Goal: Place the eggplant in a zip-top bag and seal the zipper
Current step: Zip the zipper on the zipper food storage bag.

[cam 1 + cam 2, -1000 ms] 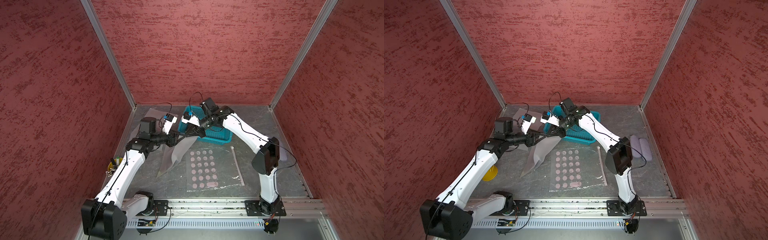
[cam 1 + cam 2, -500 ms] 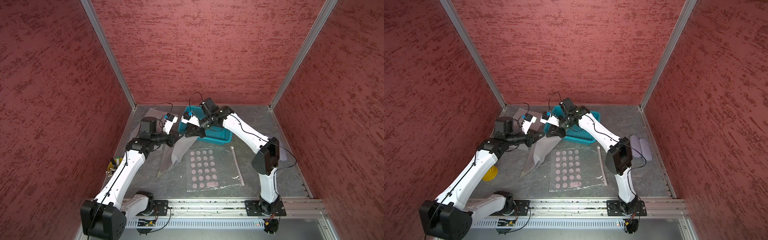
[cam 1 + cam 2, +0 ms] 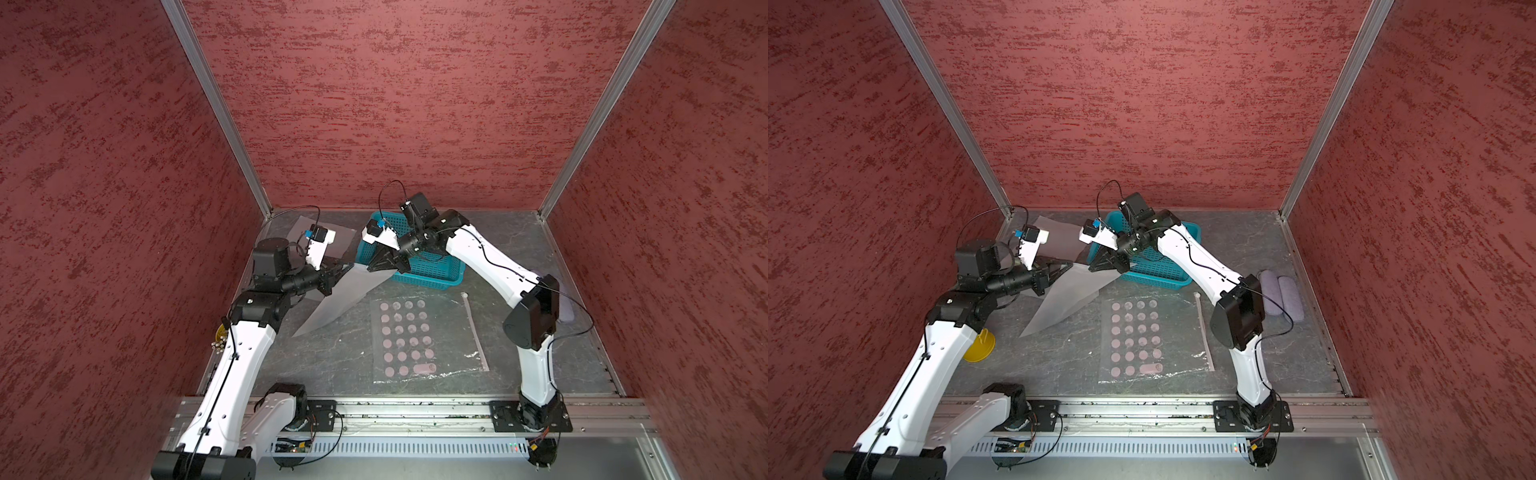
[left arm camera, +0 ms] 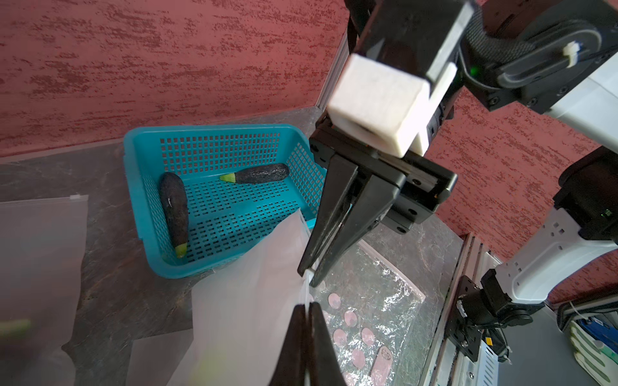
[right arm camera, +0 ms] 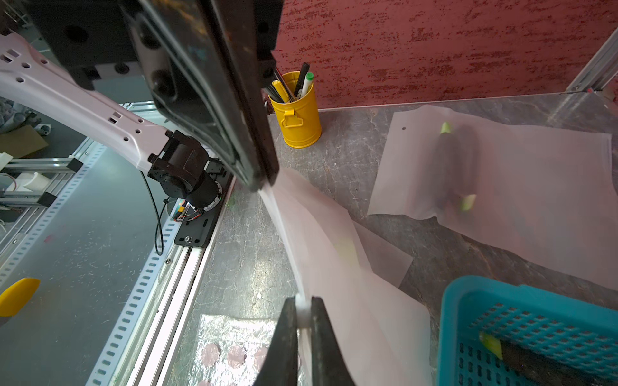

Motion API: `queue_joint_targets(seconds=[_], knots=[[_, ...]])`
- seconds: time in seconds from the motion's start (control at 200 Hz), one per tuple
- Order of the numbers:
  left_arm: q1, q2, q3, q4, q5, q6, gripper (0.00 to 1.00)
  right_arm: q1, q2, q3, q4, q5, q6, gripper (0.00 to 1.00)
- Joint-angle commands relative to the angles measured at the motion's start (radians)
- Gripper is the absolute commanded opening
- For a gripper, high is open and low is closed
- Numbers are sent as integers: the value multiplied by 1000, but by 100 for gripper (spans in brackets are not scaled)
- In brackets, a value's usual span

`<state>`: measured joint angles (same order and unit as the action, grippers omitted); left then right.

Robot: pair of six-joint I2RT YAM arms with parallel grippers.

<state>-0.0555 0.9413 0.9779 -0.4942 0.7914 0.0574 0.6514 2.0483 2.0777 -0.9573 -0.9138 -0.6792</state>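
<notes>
Over the table [image 3: 511,241], beside the basket [image 3: 432,283], the frosted bag [image 3: 340,297] hangs lifted by its zip edge, left tool [image 4: 307,305] and right tool [image 4: 309,277] both clamped on that strip. Likely step: pressing the zip shut; next, the strip needs pinching further along. Two dark, green-capped eggplants [image 4: 174,210] lie in the basket; the held bag has a green-tipped one inside.

Blue basket [image 3: 432,280]: sits at the back of the grey table [image 3: 498,249], full of little holes. Clear sheet [image 3: 1136,332]: lies flat in the middle, shows rows of pink dots. Thin white stick [image 3: 1203,328]: lies just beside the sheet. Yellow tin [image 5: 299,113]: stands by the red wall [image 5: 434,50], holds pens [image 5: 302,83]. Two soft purple rolls [image 3: 1271,293]: lie side by side near the right wall.
</notes>
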Motion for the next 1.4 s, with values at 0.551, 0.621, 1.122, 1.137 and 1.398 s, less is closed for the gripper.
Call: queue_joint_targets(seconds=[0.551,0.621,1.122,1.137,1.398], knots=[[171,-100,-13,151,-63,-66,0,-100,-32,-134,34,115,79,8],[181,-102,-16,156,-61,-73,0,-111,-44,-157,53,124,105,8],[210,-103,-30,177,-23,-103,0,-145,-86,-251,99,150,139,8],[210,-102,-30,175,-22,-103,0,-144,-85,-252,100,149,139,8],[184,-71,-29,152,44,-107,0,-145,-131,-257,168,114,161,32]])
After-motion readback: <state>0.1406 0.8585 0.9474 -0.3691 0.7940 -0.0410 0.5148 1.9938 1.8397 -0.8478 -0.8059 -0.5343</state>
